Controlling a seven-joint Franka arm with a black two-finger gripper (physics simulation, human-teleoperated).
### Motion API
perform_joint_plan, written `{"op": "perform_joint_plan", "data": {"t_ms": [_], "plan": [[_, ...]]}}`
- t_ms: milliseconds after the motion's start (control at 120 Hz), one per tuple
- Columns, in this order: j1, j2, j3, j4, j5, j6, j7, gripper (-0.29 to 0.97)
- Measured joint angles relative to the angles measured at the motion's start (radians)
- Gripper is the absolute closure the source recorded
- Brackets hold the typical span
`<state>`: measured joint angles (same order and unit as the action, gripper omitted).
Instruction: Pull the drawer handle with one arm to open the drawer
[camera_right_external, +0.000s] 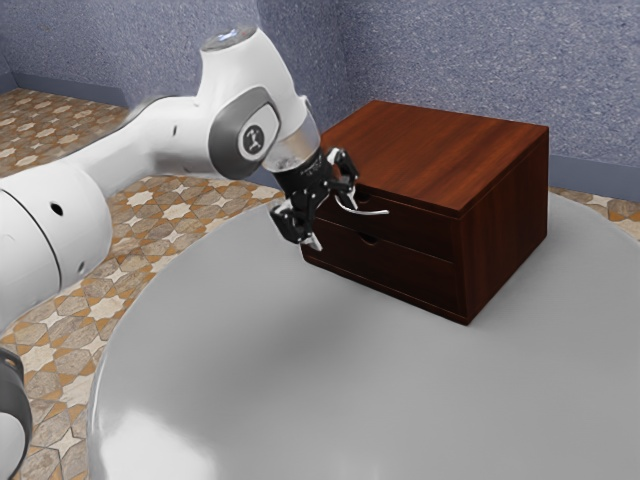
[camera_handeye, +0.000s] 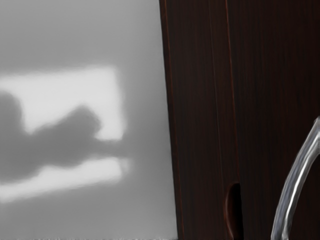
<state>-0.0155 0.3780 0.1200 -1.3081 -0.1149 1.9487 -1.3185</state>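
Approach stage: my end effector (camera_right_external: 335, 212), spread wide and gripping nothing, hovers with the wire drawer handle (camera_right_external: 366, 208) just ahead of its fingertips, the wooden cabinet's (camera_right_external: 440, 155) upper drawer (camera_right_external: 415, 228) apparently unopened on the tabletop (camera_right_external: 300, 380); grasp and pull remain.

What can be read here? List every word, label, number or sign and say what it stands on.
No text reads clearly.
Arm: a round pale emblem on its grey joint cap, not letters.
Claw: faint pale print on its black body, too small to read.
Cabinet, handle, table: nothing written.
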Motion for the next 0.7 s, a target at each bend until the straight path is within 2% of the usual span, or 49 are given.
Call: {"op": "perform_joint_plan", "data": {"t_ms": [142,700], "plan": [[-0.002,0.003,0.0,-0.002,-0.008,0.004,0.006,0.22],[-0.003,-0.003,0.002,-0.015,-0.015,0.006,0.017,0.6]]}}
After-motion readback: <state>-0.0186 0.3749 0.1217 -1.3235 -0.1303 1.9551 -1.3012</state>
